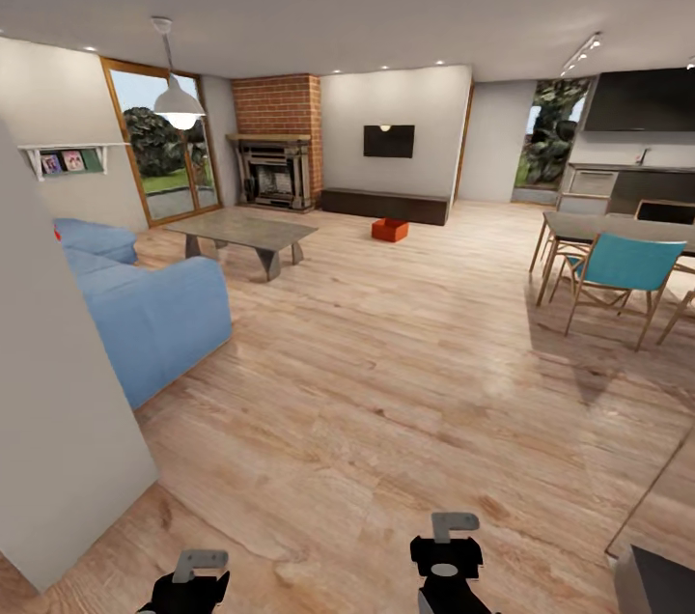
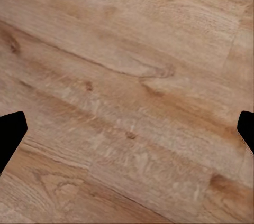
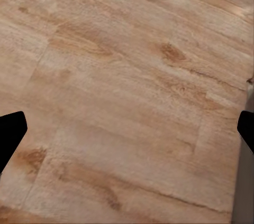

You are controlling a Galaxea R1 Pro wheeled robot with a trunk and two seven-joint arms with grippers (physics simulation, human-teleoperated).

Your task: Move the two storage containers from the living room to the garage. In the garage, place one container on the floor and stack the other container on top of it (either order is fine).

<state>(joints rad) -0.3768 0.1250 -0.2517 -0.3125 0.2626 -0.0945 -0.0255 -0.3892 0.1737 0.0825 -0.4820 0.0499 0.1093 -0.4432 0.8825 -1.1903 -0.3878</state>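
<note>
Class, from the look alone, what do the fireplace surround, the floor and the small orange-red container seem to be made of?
Fireplace: red brick, matte; mortar lines show on the chimney breast.
Floor: light wood planks, slightly glossy; grain, knots and board seams show.
Storage container: probably plastic, judging by its even orange-red colour, though it is too far off to be sure.

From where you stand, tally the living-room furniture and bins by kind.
Orange-red bin: 1
Blue sofa: 1
Coffee table: 1
Dark low cabinet: 1
Wall TV: 1
Fireplace: 1
Total: 6
</note>
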